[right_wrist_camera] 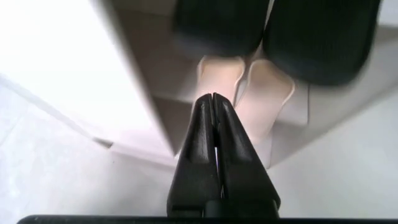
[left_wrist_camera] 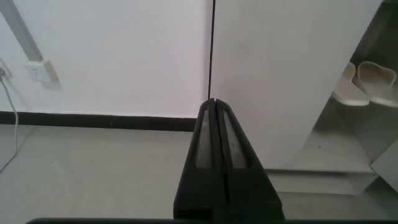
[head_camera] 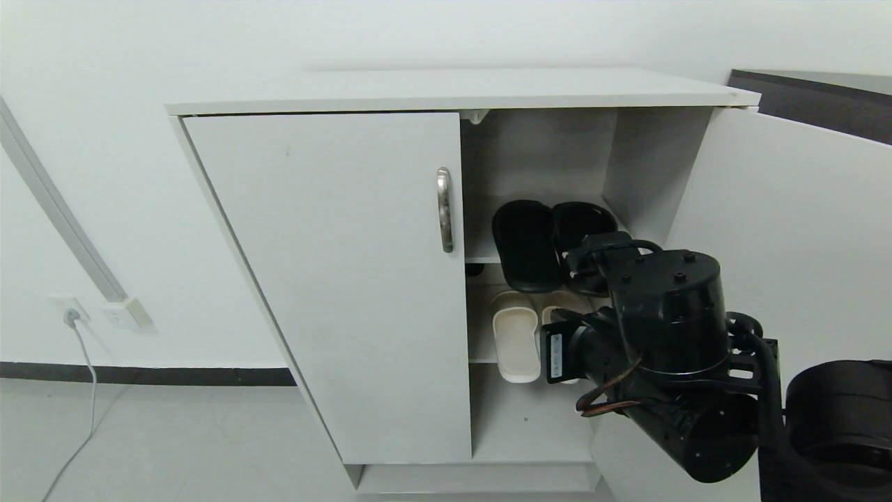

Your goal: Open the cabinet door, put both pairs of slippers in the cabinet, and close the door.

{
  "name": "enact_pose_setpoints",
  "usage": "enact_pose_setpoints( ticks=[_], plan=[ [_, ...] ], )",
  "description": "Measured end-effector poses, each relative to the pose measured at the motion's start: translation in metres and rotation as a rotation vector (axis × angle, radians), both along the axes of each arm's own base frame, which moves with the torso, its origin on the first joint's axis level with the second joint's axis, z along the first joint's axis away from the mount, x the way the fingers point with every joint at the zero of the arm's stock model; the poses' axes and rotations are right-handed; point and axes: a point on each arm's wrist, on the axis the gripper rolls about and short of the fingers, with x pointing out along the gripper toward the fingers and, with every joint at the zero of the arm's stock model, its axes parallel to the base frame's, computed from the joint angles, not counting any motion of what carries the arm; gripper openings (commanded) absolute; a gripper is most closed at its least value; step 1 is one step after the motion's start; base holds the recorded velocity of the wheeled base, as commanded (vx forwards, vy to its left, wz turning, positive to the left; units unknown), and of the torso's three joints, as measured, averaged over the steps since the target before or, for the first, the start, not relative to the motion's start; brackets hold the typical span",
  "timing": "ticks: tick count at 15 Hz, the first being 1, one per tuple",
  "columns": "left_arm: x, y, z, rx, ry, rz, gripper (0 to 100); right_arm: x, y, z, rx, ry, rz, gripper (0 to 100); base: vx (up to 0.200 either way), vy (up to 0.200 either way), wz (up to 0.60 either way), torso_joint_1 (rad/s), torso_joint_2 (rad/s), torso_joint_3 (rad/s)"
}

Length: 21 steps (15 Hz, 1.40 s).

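right gripper (right_wrist_camera: 213,96): fingers pressed together, nothing between them. Points at the cream slippers (right_wrist_camera: 267,93), near but apart.
left gripper (left_wrist_camera: 213,102): also clamped closed and empty. Aimed at the outer edge of the closed left door (left_wrist_camera: 273,74), away from the open side.
right arm (head_camera: 662,328): wrist hangs in front of the open compartment, at about middle-shelf level. It covers part of the right-hand slipper of each pair.
cream slippers: on the middle shelf, side by side. Near ends look to overhang the shelf edge a bit, though the arm blocks one so I'm not sure.
black slippers (head_camera: 529,244): on the shelf above, side by side, with the same slight overhang.
right door (head_camera: 787,230): swung wide open on the arm's right.
cabinet (head_camera: 453,87): left half shut, right half exposed.
done: door opened, both pairs inside.
left: close the right door, and that's it.
next (judgement): pull the right arm clear of the opening, get behind the door panel and push it shut. If the overhang is real, the door could catch the slipper ends.
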Motion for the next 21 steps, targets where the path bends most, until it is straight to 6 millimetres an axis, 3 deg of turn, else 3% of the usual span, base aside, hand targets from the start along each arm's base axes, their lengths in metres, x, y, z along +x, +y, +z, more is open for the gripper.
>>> enact_pose_setpoints(
  ticks=[16,21],
  plan=[
    [0.0000,0.0000,0.0000,0.000,0.000,0.000,0,-0.0018,-0.0001,-0.0032,-0.007,0.003,0.002,0,-0.200,0.000,0.00,0.004,0.00,0.002],
    [0.0000,0.0000,0.0000,0.000,0.000,-0.001,0,-0.0031,-0.0021,-0.0082,-0.014,0.005,0.006,0,0.000,0.000,0.00,0.000,0.00,0.000]
  ],
)
